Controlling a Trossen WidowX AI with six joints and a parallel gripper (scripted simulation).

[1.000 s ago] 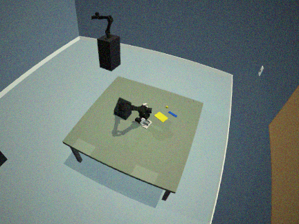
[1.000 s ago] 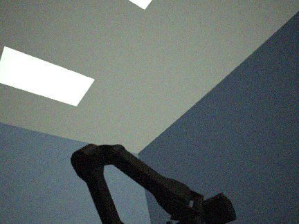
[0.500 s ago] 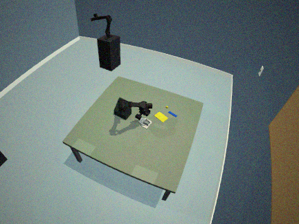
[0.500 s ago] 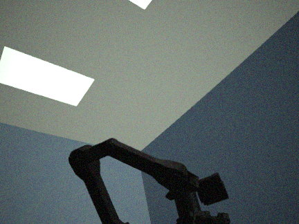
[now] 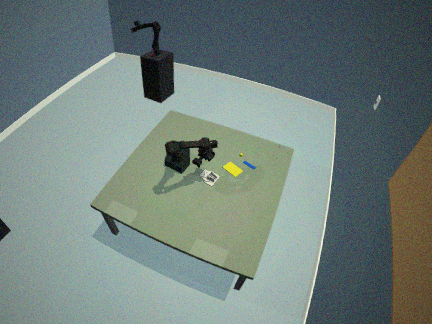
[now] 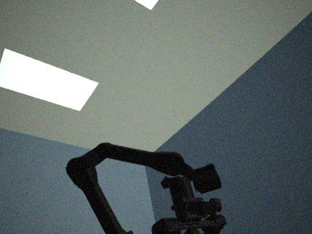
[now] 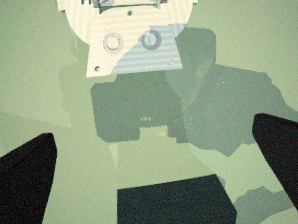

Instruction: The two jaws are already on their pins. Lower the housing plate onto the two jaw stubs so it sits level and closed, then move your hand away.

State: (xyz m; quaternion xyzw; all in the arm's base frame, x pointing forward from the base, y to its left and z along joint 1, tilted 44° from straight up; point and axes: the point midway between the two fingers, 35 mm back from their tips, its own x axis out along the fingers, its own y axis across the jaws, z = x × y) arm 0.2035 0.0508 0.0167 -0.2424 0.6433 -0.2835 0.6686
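Observation:
The pale housing plate (image 7: 130, 31) lies on the white gripper assembly at the top of the wrist view, with a round stub end showing in each of its two ring holes. It looks flat there, but its exact level and any gap beneath cannot be judged. The assembly's upper part, with the jaws, is mostly cut off by the frame. In the top view the assembly (image 5: 210, 178) is a small white and dark shape on the table. My gripper (image 7: 158, 133) is open and empty, its black fingers wide apart and clear of the plate. Its fingertips are too small to judge in the top view.
A yellow rectangle (image 5: 232, 169), a blue bar (image 5: 249, 165) and a small yellow ball (image 5: 241, 155) are on the green table (image 5: 165, 215), on the far side of the assembly from the arm's base. Shadows of the arm fall over part of the plate. Another arm stands on a black pedestal (image 5: 157, 77) beyond the table.

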